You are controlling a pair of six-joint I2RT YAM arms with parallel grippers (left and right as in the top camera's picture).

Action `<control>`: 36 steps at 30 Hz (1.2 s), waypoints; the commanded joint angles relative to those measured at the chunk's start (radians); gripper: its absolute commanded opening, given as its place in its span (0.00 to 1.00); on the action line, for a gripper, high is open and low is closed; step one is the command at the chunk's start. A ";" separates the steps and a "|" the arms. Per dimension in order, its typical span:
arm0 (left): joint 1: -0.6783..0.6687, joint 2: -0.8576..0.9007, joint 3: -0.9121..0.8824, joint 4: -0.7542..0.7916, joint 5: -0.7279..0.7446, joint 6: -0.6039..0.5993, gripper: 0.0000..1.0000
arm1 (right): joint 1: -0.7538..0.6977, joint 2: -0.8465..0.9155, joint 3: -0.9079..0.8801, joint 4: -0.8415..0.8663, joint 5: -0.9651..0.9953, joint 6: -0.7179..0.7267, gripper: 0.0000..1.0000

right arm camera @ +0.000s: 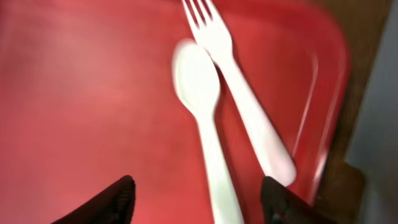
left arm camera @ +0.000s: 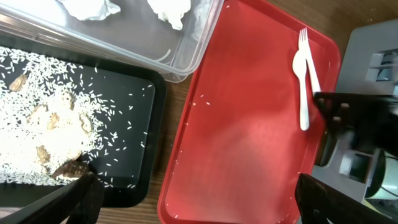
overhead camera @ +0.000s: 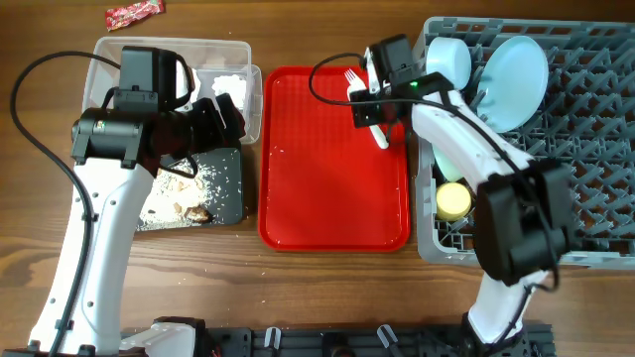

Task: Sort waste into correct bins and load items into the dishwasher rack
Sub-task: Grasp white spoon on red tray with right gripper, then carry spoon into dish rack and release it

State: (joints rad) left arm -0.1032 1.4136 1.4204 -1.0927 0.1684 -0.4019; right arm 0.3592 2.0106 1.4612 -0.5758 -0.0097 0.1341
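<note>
Fork [right arm camera: 244, 99] 1 | spoon [right arm camera: 208, 137] 1 | yellow cup [overhead camera: 453, 201] 1 | plate [overhead camera: 516, 71] 1

red tray [overhead camera: 332, 188]; white fork [right arm camera: 239, 93]; white spoon [right arm camera: 208, 137]; black tray [left arm camera: 134, 155] speckled white

The left arm [overhead camera: 94, 228] rises from the near edge of the table, left of the red tray [overhead camera: 332, 198], and bends at its wrist towards the tray's left rim. The left gripper [left arm camera: 196, 186] hangs just beside that rim, jaws spread wide. The right arm [overhead camera: 466, 139] reaches from the tray's right side over its far right corner, where the right gripper [right arm camera: 198, 193] points down, jaws apart.
</note>
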 commanded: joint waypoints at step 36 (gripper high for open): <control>0.005 -0.003 0.010 0.003 -0.006 0.005 1.00 | 0.000 -0.299 0.102 -0.359 -0.096 0.066 0.04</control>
State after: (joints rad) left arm -0.1032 1.4136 1.4204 -1.0927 0.1684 -0.4019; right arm 0.3595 1.8824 1.5219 -0.9047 -0.0879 0.1795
